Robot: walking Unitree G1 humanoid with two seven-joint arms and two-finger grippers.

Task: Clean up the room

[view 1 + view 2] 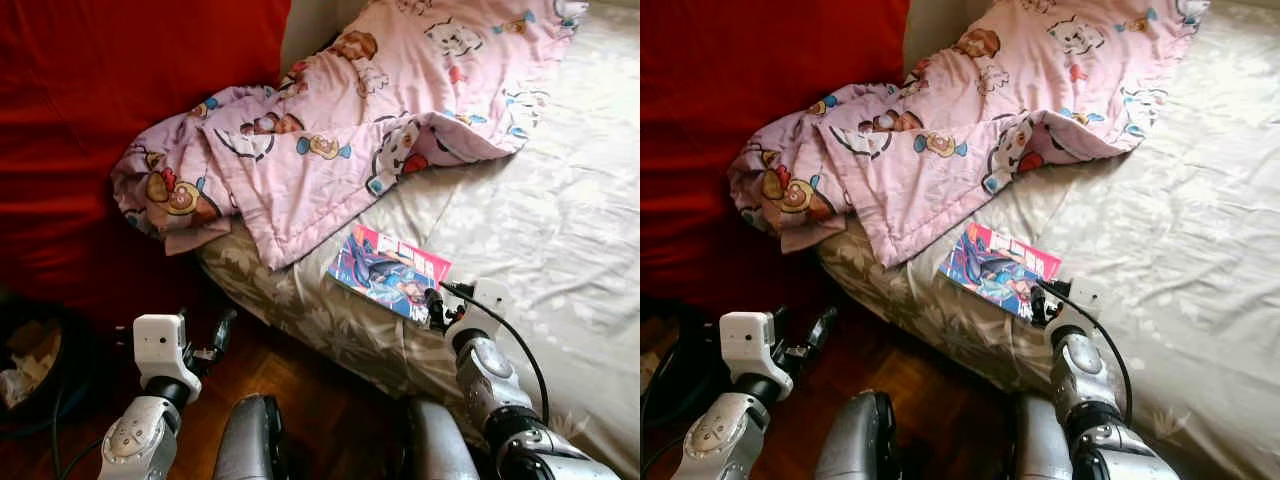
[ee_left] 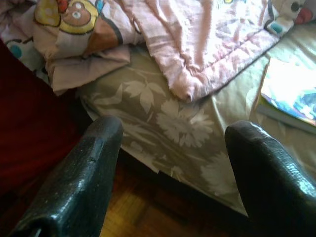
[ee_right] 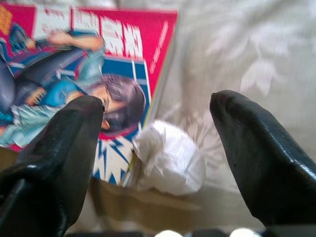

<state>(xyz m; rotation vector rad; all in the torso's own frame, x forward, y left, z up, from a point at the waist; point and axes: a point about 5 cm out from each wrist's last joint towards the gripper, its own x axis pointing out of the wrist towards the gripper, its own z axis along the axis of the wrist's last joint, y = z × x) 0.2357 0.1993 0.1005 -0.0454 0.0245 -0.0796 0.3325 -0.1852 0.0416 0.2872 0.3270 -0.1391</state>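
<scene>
A white crumpled paper ball [image 3: 170, 158] lies on the bed sheet at the near corner of a colourful comic book [image 3: 74, 74]. My right gripper [image 3: 158, 113] hovers open over the ball, one finger on either side and neither touching it. From the head, the comic book [image 1: 388, 268] lies near the bed's edge, with the right gripper [image 1: 436, 306] at its near right corner. My left gripper [image 1: 218, 335] stands open over the wooden floor beside the bed, holding nothing.
A rumpled pink cartoon blanket [image 1: 330, 130] covers the bed's far left corner and hangs over the edge. The grey floral sheet [image 1: 560, 220] stretches to the right. A red hanging [image 1: 90, 120] stands on the left. A dark bin [image 1: 30, 365] sits at the lower left on the floor.
</scene>
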